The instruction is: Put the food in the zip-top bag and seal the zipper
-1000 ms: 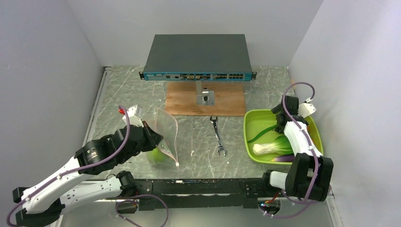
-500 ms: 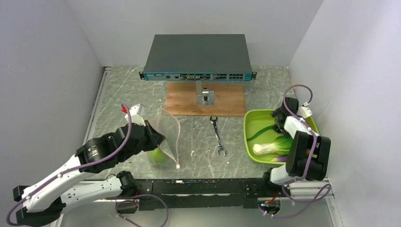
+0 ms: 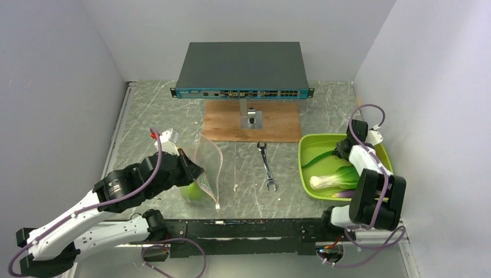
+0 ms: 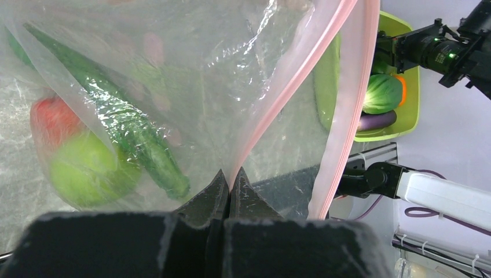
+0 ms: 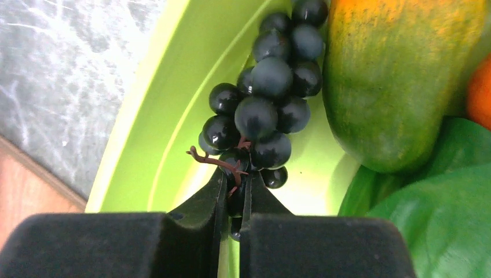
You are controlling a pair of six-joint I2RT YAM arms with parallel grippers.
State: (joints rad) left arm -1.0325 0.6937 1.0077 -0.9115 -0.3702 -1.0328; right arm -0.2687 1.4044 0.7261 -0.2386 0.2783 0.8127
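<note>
**Right elbow has moved in from the near edge**

Over the last second my right arm has moved. Its elbow now sits at the near right corner of the green tray (image 3: pixel 307 159), where a second ago it stood closer to the near edge. The wrist has stayed over the tray's far end. My left arm has hardly shifted, and the bag (image 3: pixel 208 165) it holds leans a little more to the right.

My right pincer (image 5: pixel 234 185) is clenched on the brown stem of the black grapes (image 5: pixel 266 110), which lie against the tray's far wall. Just right of them is the orange-green mango (image 5: pixel 399 81), with the orange (image 5: pixel 480 90) at the edge of view. The bok choy (image 3: pixel 333 179) lies across the near part of the tray, and the purple eggplant (image 3: pixel 346 194) is by the near rim.

My left pincer (image 4: pixel 228 185) is clamped on the bag's pink zipper strip (image 4: pixel 289 92), holding the mouth open toward the right. The bag stands on the left of the worktop (image 3: pixel 162 104). Through the plastic I see a red strawberry (image 4: pixel 49 119), a green apple (image 4: pixel 87 174) and a green cucumber (image 4: pixel 139 145).

A wrench (image 3: pixel 266 167) lies between bag and tray. Beyond it are a wooden board (image 3: pixel 252 121) and a network switch (image 3: pixel 242 68).
</note>
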